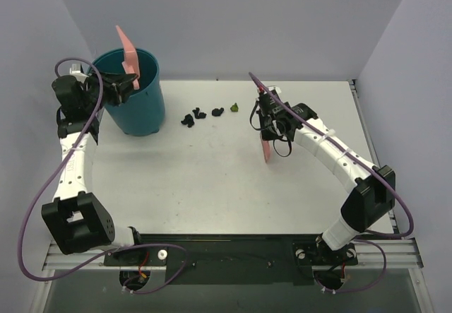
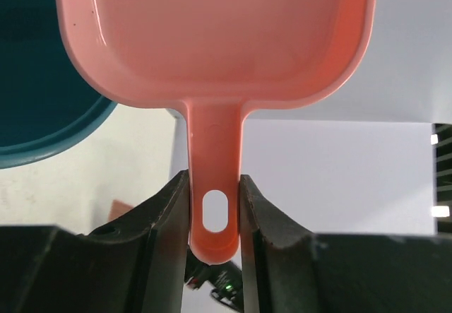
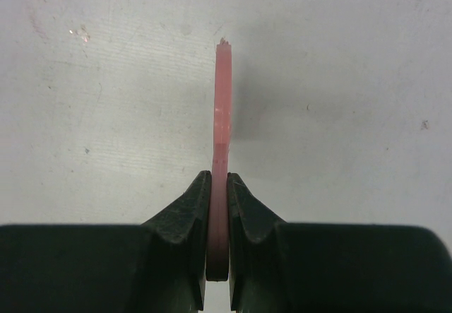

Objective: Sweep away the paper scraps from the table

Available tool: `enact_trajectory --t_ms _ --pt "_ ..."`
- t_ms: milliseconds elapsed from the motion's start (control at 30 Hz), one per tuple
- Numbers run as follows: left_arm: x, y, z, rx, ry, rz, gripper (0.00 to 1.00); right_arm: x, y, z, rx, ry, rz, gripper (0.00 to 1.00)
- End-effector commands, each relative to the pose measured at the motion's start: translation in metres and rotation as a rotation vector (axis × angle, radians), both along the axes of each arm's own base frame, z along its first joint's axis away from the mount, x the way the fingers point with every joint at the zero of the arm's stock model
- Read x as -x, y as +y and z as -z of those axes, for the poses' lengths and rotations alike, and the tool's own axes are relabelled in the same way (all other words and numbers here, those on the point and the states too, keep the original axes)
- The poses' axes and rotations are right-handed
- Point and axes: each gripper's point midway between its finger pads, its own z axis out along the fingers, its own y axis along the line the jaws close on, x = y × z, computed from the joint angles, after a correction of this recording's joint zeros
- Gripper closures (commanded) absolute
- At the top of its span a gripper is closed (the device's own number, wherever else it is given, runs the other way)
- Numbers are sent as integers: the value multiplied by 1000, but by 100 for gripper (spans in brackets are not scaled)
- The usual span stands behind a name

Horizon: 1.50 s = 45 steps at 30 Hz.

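- L hand [image 2: 214, 179] is pinching the pink dustpan [image 2: 212, 37] by its handle, jaws tight either side of the hang hole. The pan is tipped up over the teal bucket [image 1: 141, 111] at the far-left of the tabletop [image 1: 212, 179].
- Step in hand, I'd say: emptying the pan. It looks bare in the wrist view, so prob. done. Check nothing clings, w/ the lip inside the bucket rim.
- Paper scraps [image 1: 200, 114]: small cluster, black plus one olive, on the tabletop just right of the bucket, between the arms and apart from both tools.
- Next pass: pan lip flat on the tabletop left of the cluster, mouth facing right. Any gap and wads slip under.
- R hand [image 3: 219, 179] is pressed onto the thin pink brush [image 3: 223, 94], which points down, right of the scraps. Can't tell if the tip touches. Short, slow strokes leftward; wads look light & may flick.
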Motion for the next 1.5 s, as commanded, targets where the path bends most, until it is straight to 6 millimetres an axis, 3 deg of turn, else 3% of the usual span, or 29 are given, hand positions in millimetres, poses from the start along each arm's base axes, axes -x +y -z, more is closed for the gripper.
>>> enact_trajectory --t_ms 0,33,67,100,133,167,200,233,267,300,333,367,400,433,467,500,533,567,800,1000,1133,1167,1200,1233,1267,1300,1333,1433,1467 --pt "17 -15 -9 -244 -32 78 100 -37 34 -32 -142 -108 58 100" --pt "19 -21 -4 -310 -15 109 100 -47 47 -45 -197 -137 48 100" --pt "18 -21 -4 -345 -10 101 100 -54 58 -42 -236 -129 59 100" --pt "22 -27 -2 -404 -8 129 100 -64 73 -59 -316 -163 65 100" --pt "21 -27 -2 -437 -9 126 100 -74 81 -51 -333 -153 78 100" --pt "26 -33 -4 -473 -11 141 100 -86 96 -67 -413 -185 78 100" --pt "24 -30 -2 -521 -14 123 100 -94 107 -59 -440 -174 84 100" --pt "29 -36 -4 -536 -11 133 100 -107 122 -75 -527 -205 94 100" --pt "30 -35 -2 -570 -9 124 100 -113 139 -64 -567 -168 74 100" --pt "36 -43 -5 -586 -11 141 100 -126 153 -85 -655 -213 78 100" --pt "35 -43 -4 -621 -11 132 100 -136 164 -69 -672 -191 83 100" --pt "40 -49 -5 -647 -4 131 100 -147 175 -87 -746 -222 95 100" --pt "45 -57 -1 -678 7 155 100 -158 186 -68 -764 -195 101 100" --pt "47 -57 -5 -700 5 142 100 -170 195 -86 -845 -226 118 100" --pt "49 -57 -4 -722 12 142 100 -179 204 -64 -862 -192 138 100" --pt "53 -67 -4 -734 3 165 100 -190 213 -77 -945 -212 152 100" --pt "56 -70 -2 -748 8 176 100 -197 218 -58 -959 -185 178 100" --pt "57 -70 -1 -759 12 171 100 -209 226 -61 -1033 -199 198 100" --pt "67 -80 11 -783 22 211 100 -237 244 -27 -1195 -169 322 100" --pt "72 -85 15 -798 20 226 100 -228 232 25 -1135 -118 416 100" --pt "74 -88 20 -807 28 233 100 -210 202 31 -1105 -138 471 100" --pt "74 -89 22 -811 28 238 100 -200 191 55 -1062 -121 503 100" --pt "75 -89 23 -813 30 236 100 -199 184 36 -1090 -153 498 100" --pt "76 -93 25 -813 28 246 100 -191 168 57 -1051 -156 539 100" --pt "76 -93 26 -820 30 243 100 -188 161 40 -1067 -184 539 100" --pt "77 -96 27 -825 28 252 100 -179 147 57 -1034 -177 564 100" --pt "76 -96 29 -830 34 247 100 -176 140 44 -1047 -202 564 100" --pt "77 -101 34 -840 37 263 100 -153 114 58 -1026 -204 590 100" --pt "78 -103 35 -845 36 267 100 -147 107 47 -1036 -223 590 100"
